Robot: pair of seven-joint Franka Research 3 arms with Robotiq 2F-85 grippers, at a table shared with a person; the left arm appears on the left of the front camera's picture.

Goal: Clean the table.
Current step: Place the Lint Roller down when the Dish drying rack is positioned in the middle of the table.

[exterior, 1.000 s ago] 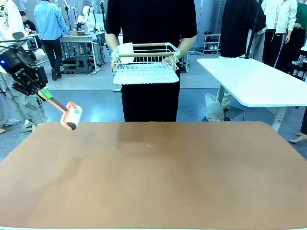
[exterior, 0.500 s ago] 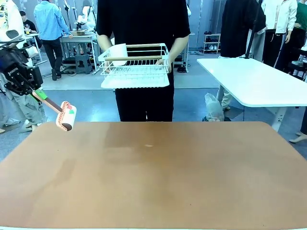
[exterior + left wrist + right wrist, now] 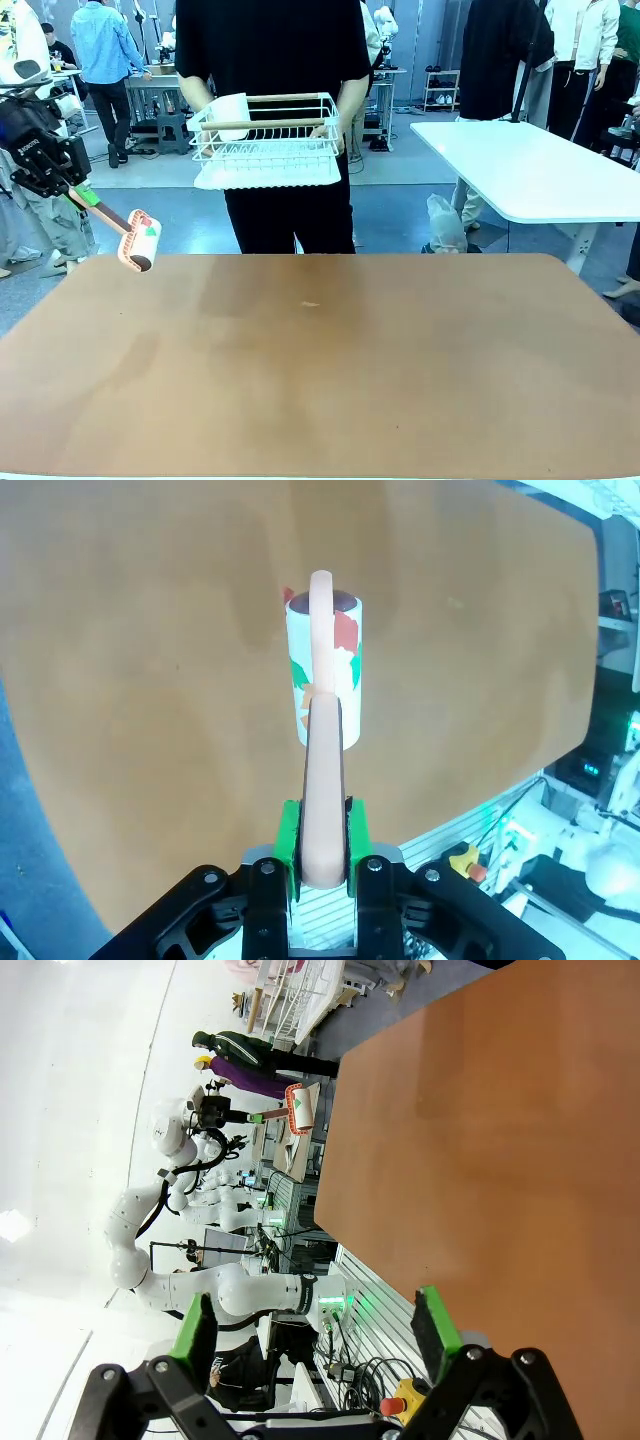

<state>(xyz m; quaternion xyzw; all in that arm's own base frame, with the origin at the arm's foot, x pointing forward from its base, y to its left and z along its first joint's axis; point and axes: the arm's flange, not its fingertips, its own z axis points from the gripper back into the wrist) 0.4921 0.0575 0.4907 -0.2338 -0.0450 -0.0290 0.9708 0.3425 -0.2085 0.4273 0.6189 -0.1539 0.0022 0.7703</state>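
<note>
The table point(image 3: 330, 380) is a wide reddish-brown top with a pale edge, also seen below the roller in the left wrist view point(image 3: 150, 680) and in the right wrist view point(image 3: 500, 1180). My left gripper point(image 3: 76, 190) hangs above the table's far left corner, shut on the tan handle of a lint roller point(image 3: 140, 241). In the left wrist view the handle runs up from between the green pads point(image 3: 289, 842) of my left gripper point(image 3: 322, 858) to the roller point(image 3: 323, 670), whose white sheet carries coloured scraps. My right gripper point(image 3: 315, 1325) stands open over the table's near edge, holding nothing.
A person at the far side holds a white wire basket point(image 3: 266, 140) with both hands, above the floor. A small pale speck point(image 3: 310, 304) lies on the table's far middle. A white-topped table point(image 3: 530, 170) stands at the back right, a plastic bag point(image 3: 446, 224) on the floor beside it.
The person has stepped toward picture left with the basket. My left gripper and the roller drifted slightly left and up, then held still.
</note>
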